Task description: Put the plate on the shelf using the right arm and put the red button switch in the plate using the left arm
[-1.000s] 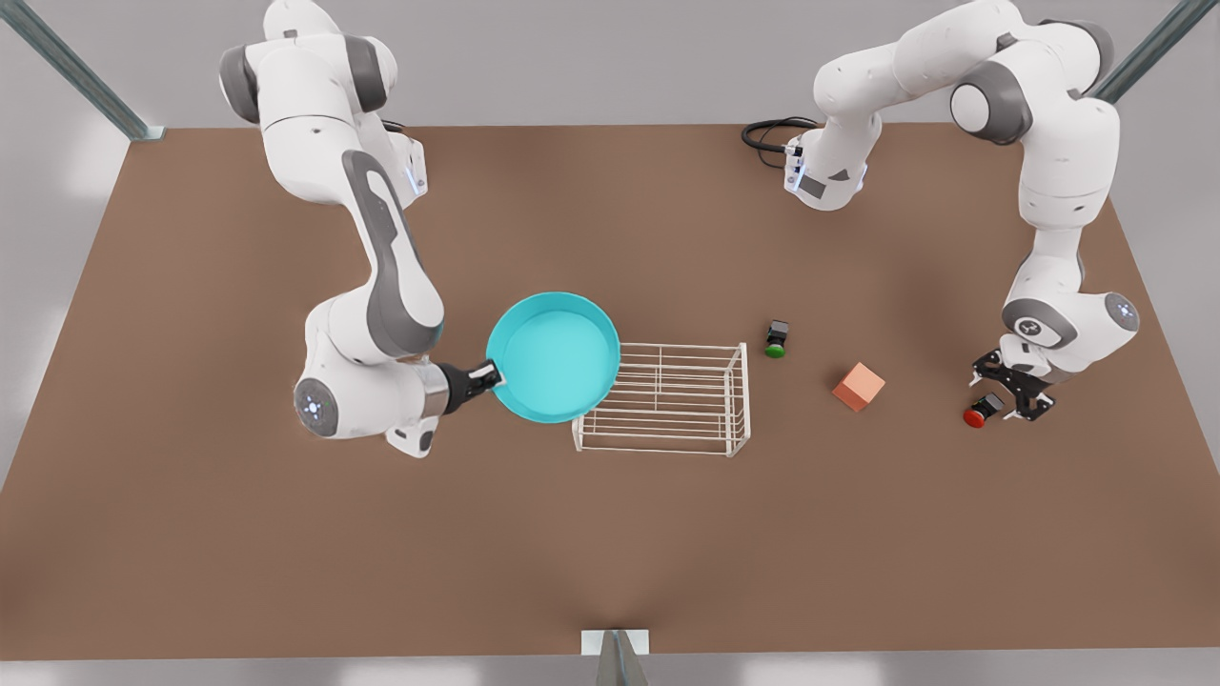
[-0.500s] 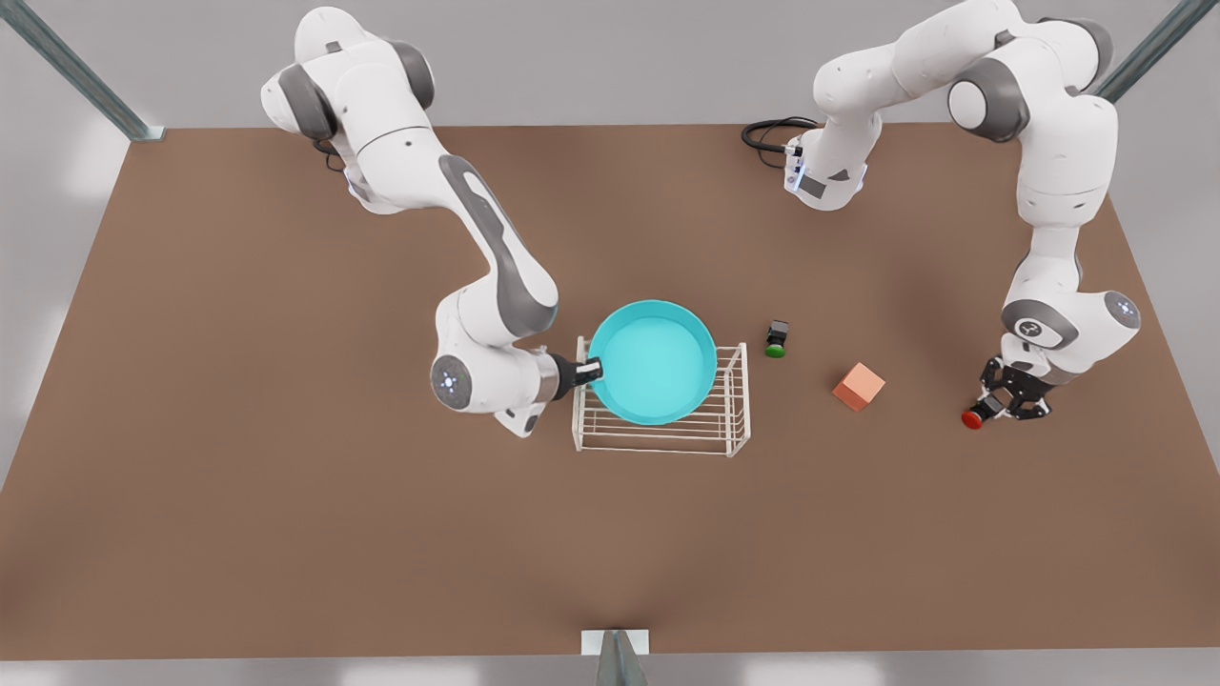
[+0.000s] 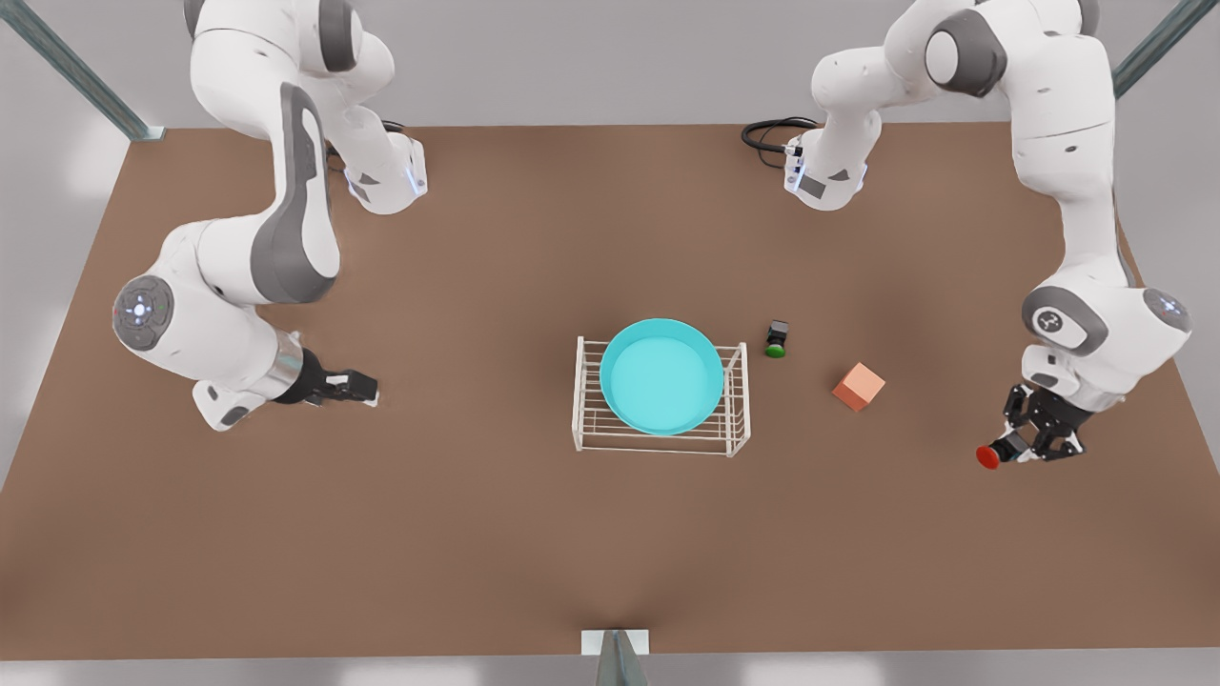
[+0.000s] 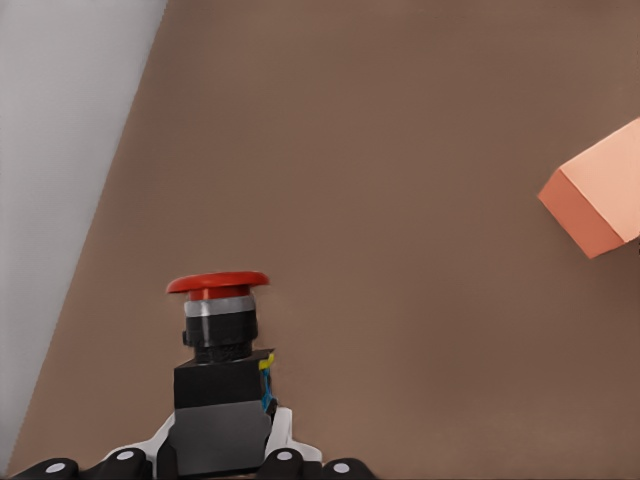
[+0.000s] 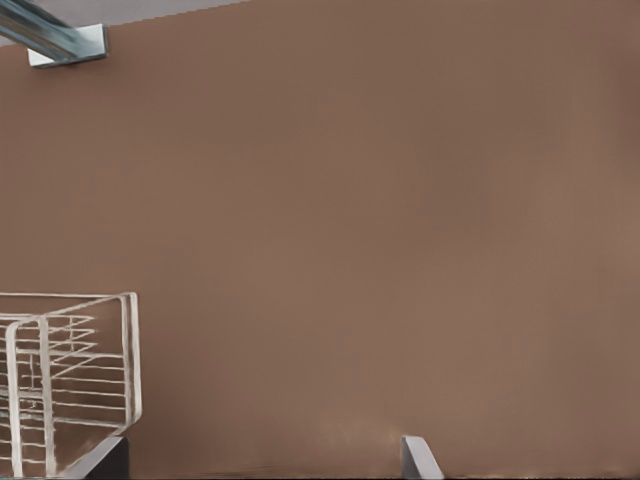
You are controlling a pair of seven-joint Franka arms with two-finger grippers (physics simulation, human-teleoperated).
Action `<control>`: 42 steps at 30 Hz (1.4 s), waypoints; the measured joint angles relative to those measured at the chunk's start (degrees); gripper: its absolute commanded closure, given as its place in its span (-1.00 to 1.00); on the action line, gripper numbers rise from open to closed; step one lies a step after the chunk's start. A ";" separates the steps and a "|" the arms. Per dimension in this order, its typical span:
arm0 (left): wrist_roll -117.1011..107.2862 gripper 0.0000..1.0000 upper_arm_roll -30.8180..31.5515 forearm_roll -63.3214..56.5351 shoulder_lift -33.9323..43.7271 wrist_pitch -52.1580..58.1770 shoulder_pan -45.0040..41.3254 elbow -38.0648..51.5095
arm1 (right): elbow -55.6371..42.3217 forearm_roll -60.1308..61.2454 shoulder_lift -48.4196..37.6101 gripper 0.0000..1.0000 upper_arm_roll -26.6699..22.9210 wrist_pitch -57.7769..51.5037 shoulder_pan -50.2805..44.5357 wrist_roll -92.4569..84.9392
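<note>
The plate, a round turquoise dish with a raised rim and a paler inside, is seen resting on the top tier of the shelf, a small white wire rack near the middle of the surface; nearly the whole width of the rack is taken up by it. The first half of the task can therefore be judged done. The red button switch, a small black boxy body with a grey collar and a round red cap, is clamped by its body in the left pincer at the front view's right, well apart from the shelf and seemingly raised off the surface. What is left, by this reckoning, is for the switch to be carried across and set inside the plate. The right pincer is found at the front view's left, well apart from the shelf, its fingers spread and nothing held. Between the shelf and the left pincer lie a green-capped switch just beside the rack and an orange cube, neither of which is wanted.
</note>
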State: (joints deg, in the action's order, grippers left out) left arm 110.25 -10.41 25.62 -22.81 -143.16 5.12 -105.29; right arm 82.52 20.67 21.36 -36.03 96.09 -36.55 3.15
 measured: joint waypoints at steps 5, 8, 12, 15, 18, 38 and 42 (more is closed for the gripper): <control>-12.40 0.28 0.04 -10.29 1.58 12.35 -10.84 14.09 | 3.06 -10.25 -0.50 -1.00 -1.31 -1.37 0.48 -3.41; -21.71 0.28 0.09 -14.93 2.66 18.42 -18.91 18.01 | 3.03 -12.13 -0.31 -1.00 -1.42 -1.81 0.44 -4.77; -35.28 0.28 0.08 -18.65 3.04 26.01 -27.14 22.97 | 2.99 -13.02 -0.29 -1.00 -1.52 -2.24 0.44 -6.25; -46.91 0.28 0.07 -19.86 3.35 30.72 -35.17 24.31 | 3.02 -13.20 -0.26 -1.00 -1.53 -2.54 0.43 -7.16; -58.66 0.28 0.08 -20.94 4.42 34.15 -40.77 24.54 | 3.02 -13.23 -0.23 -1.00 -1.53 -2.75 0.43 -7.95; -116.45 -1.00 0.48 -16.32 -7.21 30.94 -48.66 22.20 | 2.75 -23.53 -3.17 -1.00 37.86 -4.43 32.59 -7.96; -121.67 -1.00 0.12 -16.37 -6.69 30.20 -48.76 22.44 | 2.37 -24.15 -3.20 -1.00 36.96 -4.54 34.23 -7.82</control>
State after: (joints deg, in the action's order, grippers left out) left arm -11.42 -10.29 9.25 -29.50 -112.97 -43.63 -82.85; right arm 84.89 -3.49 18.16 0.92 91.55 -2.33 -4.67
